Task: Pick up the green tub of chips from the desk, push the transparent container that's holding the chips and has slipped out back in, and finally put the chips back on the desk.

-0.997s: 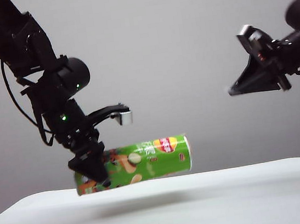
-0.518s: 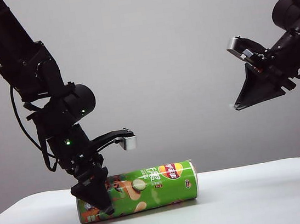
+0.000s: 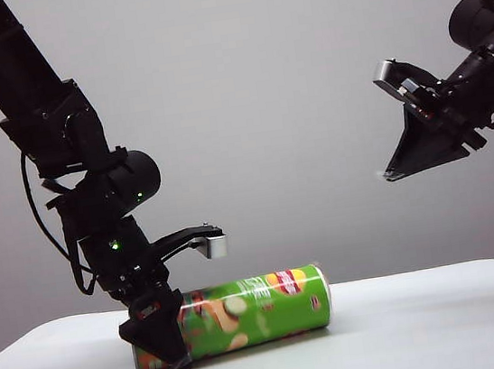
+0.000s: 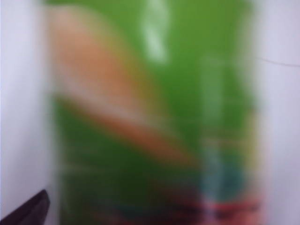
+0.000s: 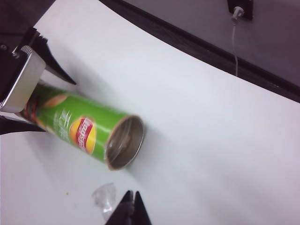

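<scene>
Grey backdrop, white worktop [image 3: 411,327]. Green tub of chips [image 3: 246,316], lower left of frame: lowered from mid-air, now lying flat. Left hand [image 3: 171,335] newly spread, straddling it. Right hand [image 3: 400,169], upper right: pressed together. Placement essentially complete.

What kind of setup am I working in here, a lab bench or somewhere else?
Probably a lab test bench: a bare white desk before a plain grey backdrop, a wall socket with a cable behind it, and only the green tub of chips on it.
</scene>
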